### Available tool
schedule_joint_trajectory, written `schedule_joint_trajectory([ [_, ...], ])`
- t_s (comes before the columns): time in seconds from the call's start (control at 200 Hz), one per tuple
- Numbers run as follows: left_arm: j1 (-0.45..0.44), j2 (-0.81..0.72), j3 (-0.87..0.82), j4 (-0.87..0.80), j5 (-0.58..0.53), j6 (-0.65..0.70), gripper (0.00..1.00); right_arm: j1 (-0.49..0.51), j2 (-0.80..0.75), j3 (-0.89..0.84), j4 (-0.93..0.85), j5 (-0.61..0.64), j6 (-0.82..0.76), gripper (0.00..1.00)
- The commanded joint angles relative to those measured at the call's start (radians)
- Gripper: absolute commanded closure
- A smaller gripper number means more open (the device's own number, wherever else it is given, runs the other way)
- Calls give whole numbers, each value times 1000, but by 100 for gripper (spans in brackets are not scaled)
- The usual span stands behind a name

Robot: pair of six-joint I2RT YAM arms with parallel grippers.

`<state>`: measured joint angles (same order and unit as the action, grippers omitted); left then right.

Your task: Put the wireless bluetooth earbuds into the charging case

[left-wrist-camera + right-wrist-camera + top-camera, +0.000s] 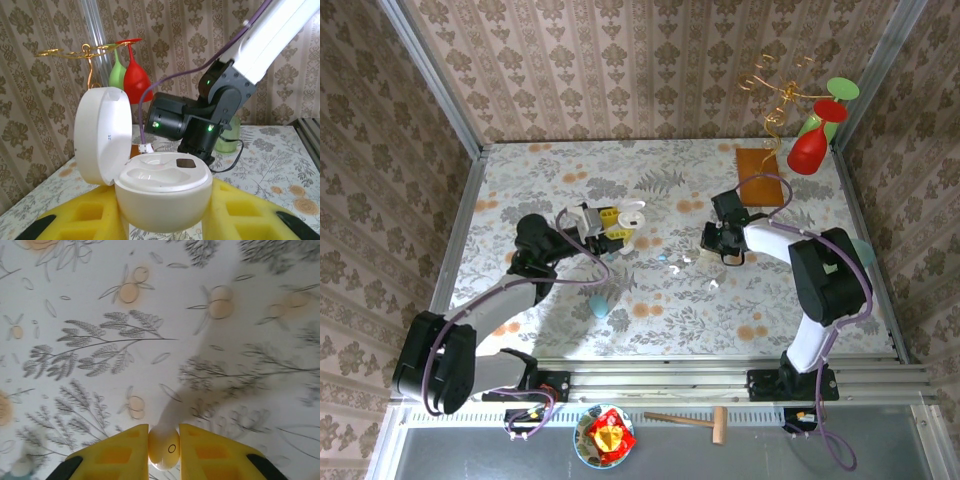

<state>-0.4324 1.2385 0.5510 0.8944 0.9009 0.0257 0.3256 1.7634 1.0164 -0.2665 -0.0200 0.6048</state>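
Note:
My left gripper (613, 229) is shut on a white charging case (165, 192) and holds it clear of the table. The case's lid (102, 135) stands open to the left, and both sockets look empty. The right gripper (164, 440) is shut on one white earbud (164, 447), pinched between the yellow fingers (117, 452) just above the table. In the top view this gripper (718, 246) is right of the case, about two hands' widths away. Loose earbuds lie between the two grippers: a pale blue earbud (663, 258) and two white earbuds (678, 267), (715, 284).
A light blue case (601, 303) lies near the front left. At the back right are a brown mat (761, 178), a red glass (811, 148) and a green glass (842, 90) on a gold rack. A bowl (604, 437) and a wooden hammer (695, 421) lie in front of the table.

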Motion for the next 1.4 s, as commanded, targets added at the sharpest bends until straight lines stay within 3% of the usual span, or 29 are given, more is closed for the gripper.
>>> schedule_joint_trajectory([
  [0.0, -8, 11, -9, 51, 4, -6, 84, 35, -39, 70, -219, 235, -22, 83],
  [0.23, -11, 24, -13, 82, 6, -14, 84, 132, -10, 178, -459, 466, 44, 84],
  [0.495, -11, 33, -18, 106, -3, -26, 84, 198, 18, 257, -614, 559, 112, 85],
  [0.7, -9, 50, -28, 122, -28, -20, 84, 228, 53, 307, -680, 579, 136, 86],
  [1.08, -4, 168, -22, 196, -120, 15, 84, 257, -55, 335, -729, 556, 142, 86],
  [1.395, -12, 246, 6, 198, -145, 67, 84, 339, -113, 436, -823, 570, 176, 85],
])
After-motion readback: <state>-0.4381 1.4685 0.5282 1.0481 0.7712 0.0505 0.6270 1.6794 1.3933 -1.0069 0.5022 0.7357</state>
